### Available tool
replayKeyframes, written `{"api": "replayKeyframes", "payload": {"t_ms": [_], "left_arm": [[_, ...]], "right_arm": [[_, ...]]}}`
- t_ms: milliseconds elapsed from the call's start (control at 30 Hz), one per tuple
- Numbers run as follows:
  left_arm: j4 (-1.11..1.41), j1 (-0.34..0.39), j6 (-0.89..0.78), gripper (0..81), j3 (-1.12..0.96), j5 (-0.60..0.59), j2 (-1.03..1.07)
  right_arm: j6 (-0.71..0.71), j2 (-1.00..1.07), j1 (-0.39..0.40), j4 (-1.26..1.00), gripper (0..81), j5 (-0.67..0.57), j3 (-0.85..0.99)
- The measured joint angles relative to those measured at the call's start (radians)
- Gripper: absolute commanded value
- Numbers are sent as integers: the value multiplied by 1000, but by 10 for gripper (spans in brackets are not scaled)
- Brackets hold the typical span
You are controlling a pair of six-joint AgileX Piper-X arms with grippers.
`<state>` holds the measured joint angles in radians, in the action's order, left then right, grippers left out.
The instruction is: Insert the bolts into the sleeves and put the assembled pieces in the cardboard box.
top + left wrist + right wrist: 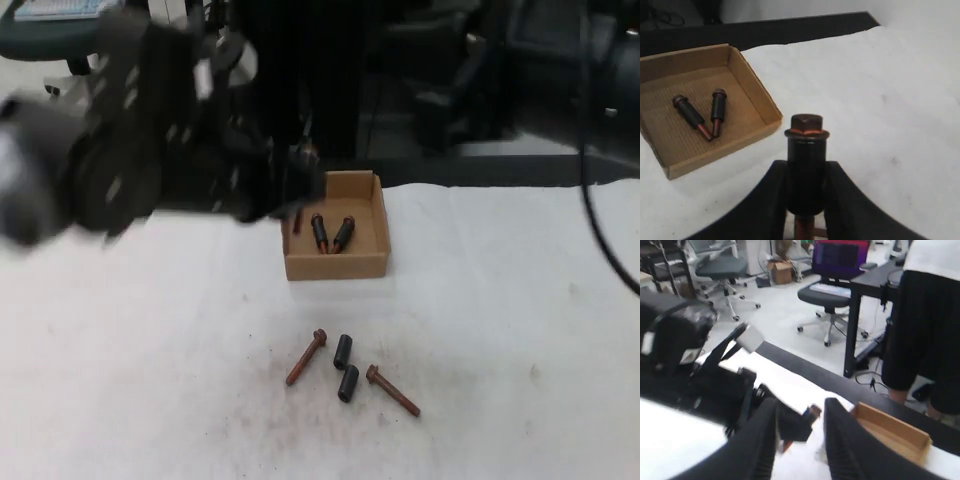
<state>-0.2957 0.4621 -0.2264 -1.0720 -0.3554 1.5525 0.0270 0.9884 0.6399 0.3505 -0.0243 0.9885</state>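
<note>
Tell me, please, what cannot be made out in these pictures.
High view: motion blur smears the left tool.
Left wrist view: the held assembled piece has its bolt tip cut off by the edge.
Right wrist view: the cardboard box hides its contents behind its wall.

2 pieces (pixel 320 233) on cardboard box (pixel 335 267) floor

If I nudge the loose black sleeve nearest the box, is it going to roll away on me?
Likely, if pushed across its axis: the sleeve lies on its side, a smooth tube like the held sleeve in the left gripper. The white cloth should slow it. It looks rigid, probably light.
</note>
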Motion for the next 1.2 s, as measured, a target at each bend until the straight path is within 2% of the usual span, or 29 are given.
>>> {"api": "replayKeyframes", "payload": {"t_ms": [167,233,300,567,700,767,833,1000,1033,1100,1167,1200], "left_arm": [[-131,-15,0,3,-257,0,231],[-201,-17,10,3,-460,0,384],[-250,-17,14,3,-587,0,435],[-463,-19,23,3,-970,-2,780],[-510,-19,34,4,-1028,-2,828],[-516,-22,63,38,-1030,-2,839],[-519,-25,103,95,-1030,-2,839],[-519,-31,141,336,-1044,-2,839],[-519,-32,142,362,-1047,-2,839],[-519,-31,145,348,-1052,-2,839],[-532,-34,145,284,-1068,-2,839],[-542,-34,145,227,-1078,-2,839]], "right_arm": [[1,-62,-58,93,312,2,0],[1,-85,-84,128,312,2,0],[1,-103,-103,155,312,2,0],[1,-130,-144,224,312,2,0],[1,-129,-160,257,312,2,0],[1,-129,-160,256,312,2,0],[1,-129,-160,258,312,2,0],[1,-129,-161,264,312,2,0],[1,-129,-161,264,312,2,0],[1,-129,-161,264,312,2,0],[1,-129,-161,264,312,2,0],[1,-129,-161,264,312,2,0]]}}
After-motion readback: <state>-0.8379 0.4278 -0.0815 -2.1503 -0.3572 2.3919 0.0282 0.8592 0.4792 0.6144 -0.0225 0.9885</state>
